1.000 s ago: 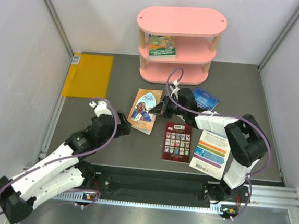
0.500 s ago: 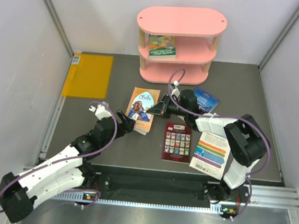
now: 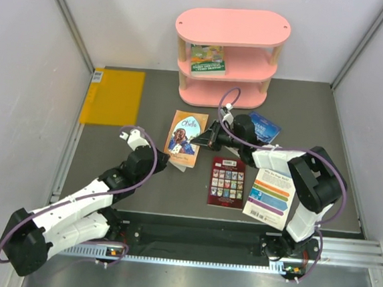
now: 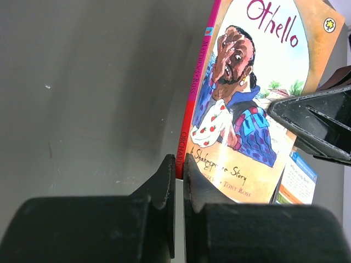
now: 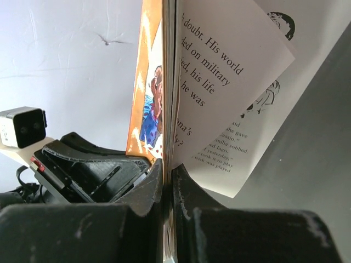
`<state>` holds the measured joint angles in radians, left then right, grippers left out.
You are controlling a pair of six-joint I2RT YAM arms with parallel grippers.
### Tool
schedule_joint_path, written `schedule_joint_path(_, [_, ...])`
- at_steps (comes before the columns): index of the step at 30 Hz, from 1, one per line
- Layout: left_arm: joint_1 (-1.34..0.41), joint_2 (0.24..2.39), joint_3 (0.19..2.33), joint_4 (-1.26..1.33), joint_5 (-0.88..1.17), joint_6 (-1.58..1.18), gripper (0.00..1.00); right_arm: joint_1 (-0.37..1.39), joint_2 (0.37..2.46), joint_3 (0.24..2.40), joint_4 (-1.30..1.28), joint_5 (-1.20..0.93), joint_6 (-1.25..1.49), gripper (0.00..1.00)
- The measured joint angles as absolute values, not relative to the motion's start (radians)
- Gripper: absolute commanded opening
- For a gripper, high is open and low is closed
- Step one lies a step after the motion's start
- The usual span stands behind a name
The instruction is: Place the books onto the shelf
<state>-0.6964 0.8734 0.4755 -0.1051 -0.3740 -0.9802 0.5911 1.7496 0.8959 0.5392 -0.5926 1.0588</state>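
Flat on the table (image 3: 154, 113) nearest the arm bases: dark red book (image 3: 227, 181) and, just right of it, white striped book (image 3: 271, 194). Beyond these, left gripper (image 4: 179, 164) closed to a thin slit on the near spine corner of the orange book (image 3: 184, 137). Right gripper (image 5: 167, 167) clamped tight on the same book's opposite edge, inner pages fanning loose. Blue book (image 3: 265, 128) flat just behind the right gripper. Farthest back, pink shelf (image 3: 232, 26), with green book (image 3: 208, 59) lying on the middle tier.
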Motion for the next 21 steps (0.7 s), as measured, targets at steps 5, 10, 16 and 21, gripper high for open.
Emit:
schedule_joint_path(5, [-0.697,0.873,0.481,-0.106,-0.377,-0.962,0.00,0.591,1.750,0.888,0.544,-0.588,1.059,0.06])
schedule_joint_path(10, [-0.697,0.871,0.499,-0.105,-0.382,-0.936,0.00,0.585,1.750,0.875,0.559,-0.585,1.066,0.28])
schedule_joint_path(16, [-0.697,0.863,0.551,-0.102,-0.384,-0.903,0.00,0.584,1.750,0.839,0.574,-0.595,1.071,0.32])
schedule_joint_path(21, [-0.697,0.864,0.609,-0.091,-0.385,-0.866,0.00,0.582,1.750,0.798,0.588,-0.618,1.077,0.32])
